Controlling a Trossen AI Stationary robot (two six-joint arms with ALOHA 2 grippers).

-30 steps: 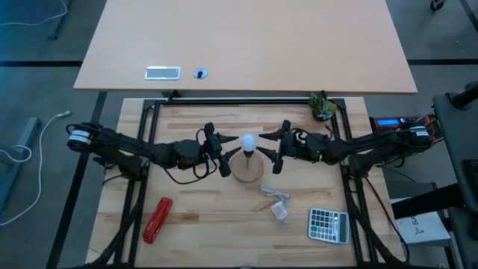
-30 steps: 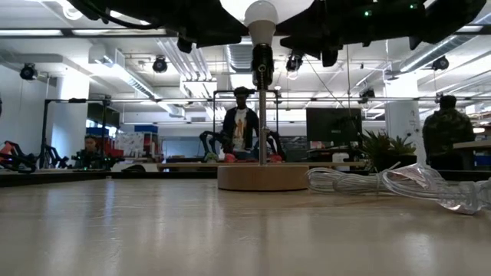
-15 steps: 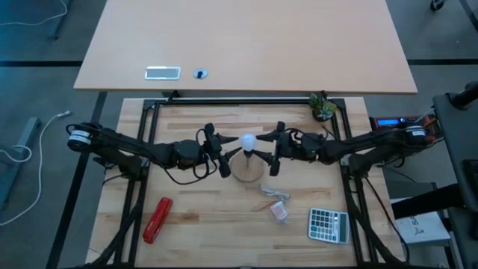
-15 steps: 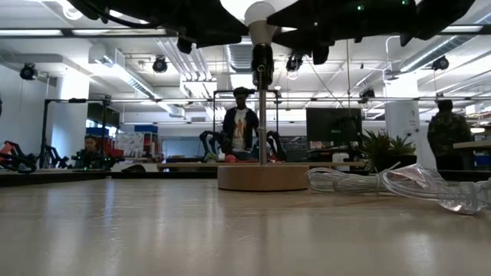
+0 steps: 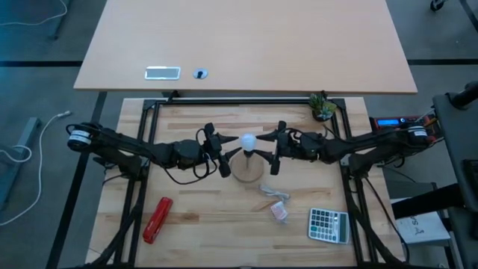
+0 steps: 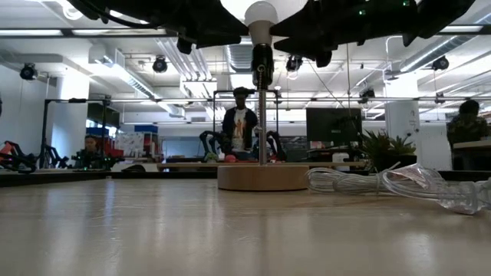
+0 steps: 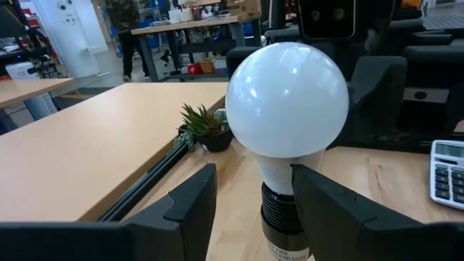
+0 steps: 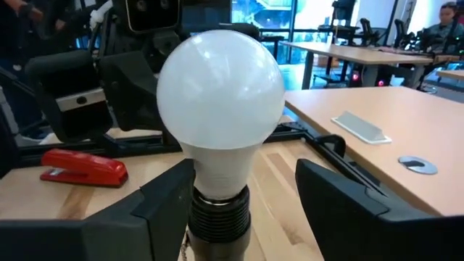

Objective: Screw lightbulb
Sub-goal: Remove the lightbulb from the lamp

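The lightbulb (image 7: 287,101) already sits upright in the socket atop the wooden lamp base (image 6: 262,178), while the left gripper (image 7: 250,196) and right gripper (image 8: 243,192) flank its neck, both spread, so tightening likely remains.

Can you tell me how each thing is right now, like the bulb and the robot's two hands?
lightbulb: upright, seated in the black socket on the lamp post.
left gripper: open, fingers on either side of the socket, not clamped.
right gripper: open, fingers flanking the bulb's neck.
wooden lamp base: flat on the table.
red stapler: closed, lying flat.
calculator: lying face up.
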